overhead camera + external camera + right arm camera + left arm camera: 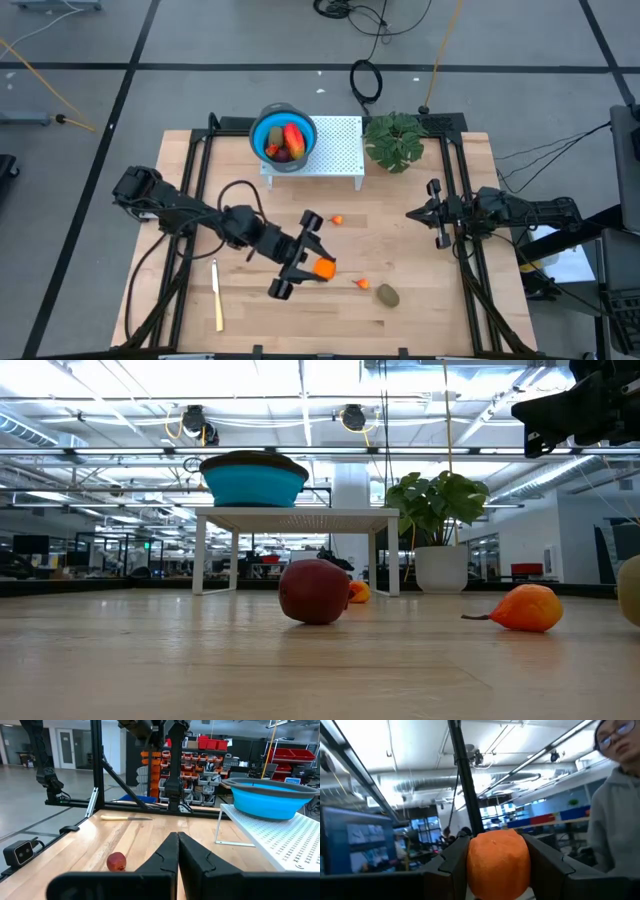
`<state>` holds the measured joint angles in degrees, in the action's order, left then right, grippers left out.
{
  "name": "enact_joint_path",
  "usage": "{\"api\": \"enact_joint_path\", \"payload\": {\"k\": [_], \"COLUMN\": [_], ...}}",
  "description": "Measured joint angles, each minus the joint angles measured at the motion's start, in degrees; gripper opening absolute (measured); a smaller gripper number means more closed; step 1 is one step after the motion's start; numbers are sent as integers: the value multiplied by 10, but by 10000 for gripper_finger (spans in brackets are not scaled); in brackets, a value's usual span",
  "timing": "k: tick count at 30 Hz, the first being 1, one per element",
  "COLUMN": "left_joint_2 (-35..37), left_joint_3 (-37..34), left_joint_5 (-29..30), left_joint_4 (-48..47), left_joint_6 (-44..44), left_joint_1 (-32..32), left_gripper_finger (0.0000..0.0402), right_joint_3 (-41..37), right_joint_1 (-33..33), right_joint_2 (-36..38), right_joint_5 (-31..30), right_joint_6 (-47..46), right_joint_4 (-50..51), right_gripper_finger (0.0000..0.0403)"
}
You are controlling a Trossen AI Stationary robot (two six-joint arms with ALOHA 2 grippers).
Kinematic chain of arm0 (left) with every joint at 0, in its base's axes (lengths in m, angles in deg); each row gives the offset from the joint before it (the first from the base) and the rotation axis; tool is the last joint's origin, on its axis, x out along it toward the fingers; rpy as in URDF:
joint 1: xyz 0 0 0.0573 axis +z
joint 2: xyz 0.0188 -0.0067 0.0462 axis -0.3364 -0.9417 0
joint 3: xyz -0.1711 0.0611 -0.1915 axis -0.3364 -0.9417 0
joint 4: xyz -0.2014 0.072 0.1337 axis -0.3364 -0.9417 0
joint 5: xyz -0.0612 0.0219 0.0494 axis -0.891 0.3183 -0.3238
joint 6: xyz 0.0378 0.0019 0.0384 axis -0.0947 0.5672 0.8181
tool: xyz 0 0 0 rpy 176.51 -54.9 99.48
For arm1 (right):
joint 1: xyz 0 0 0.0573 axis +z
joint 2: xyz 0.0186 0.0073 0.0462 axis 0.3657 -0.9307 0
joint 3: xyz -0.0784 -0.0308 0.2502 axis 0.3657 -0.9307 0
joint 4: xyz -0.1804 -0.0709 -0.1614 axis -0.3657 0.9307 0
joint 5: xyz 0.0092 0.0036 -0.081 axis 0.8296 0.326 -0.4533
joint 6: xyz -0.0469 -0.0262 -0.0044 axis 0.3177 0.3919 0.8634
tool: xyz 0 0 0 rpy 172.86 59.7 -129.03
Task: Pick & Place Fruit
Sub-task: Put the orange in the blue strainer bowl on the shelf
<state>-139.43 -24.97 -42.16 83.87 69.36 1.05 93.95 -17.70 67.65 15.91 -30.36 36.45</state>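
My left gripper [318, 264] is over the table's middle, shut on an orange fruit [498, 862], and its wrist view looks up into the room. A tiny orange piece [338, 219], a stemmed orange piece [363, 283] and an olive-brown oval [388, 295] lie on the wood. A dark red ball [314, 591] rests on the table and is also in the right wrist view [116, 862]. The blue bowl [283, 135] on the white rack [338, 150] holds the oblong red-orange-yellow piece and others. My right gripper [412, 213] hovers shut at the table's right. My left gripper pinches the orange fruit by its two sides [470, 865] between both fingers [454, 860]. The fruit fills the gap between them. It is lifted clear of the table, and the fingers slant upward from the table's left.
A cream-yellow knife [217, 293] lies near the table's near-left corner. A leafy plant [395, 140] stands beside the rack at the far edge. Black frame rails [470, 260] run along both sides. A person [615, 800] stands near the table.
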Motion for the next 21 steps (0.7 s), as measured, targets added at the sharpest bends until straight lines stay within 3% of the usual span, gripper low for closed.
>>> {"api": "enact_joint_path", "payload": {"k": [5,8,16,21], "left_joint_2": [0,0,0,0], "left_joint_3": [0,0,0,0], "left_joint_5": [1,31,277,346], "left_joint_4": [1,1,-10,-15], "left_joint_6": [25,5,-213,-319], "left_joint_1": [2,2,14,41], "left_gripper_finger": [161,161,161,161], "right_joint_3": [0,0,0,0], "right_joint_1": [0,0,0,0], "right_joint_2": [0,0,0,0], "right_joint_5": [0,0,0,0], "right_joint_6": [0,0,-2,-2], "right_joint_4": [0,0,0,0], "right_gripper_finger": [0,0,0,0]}}
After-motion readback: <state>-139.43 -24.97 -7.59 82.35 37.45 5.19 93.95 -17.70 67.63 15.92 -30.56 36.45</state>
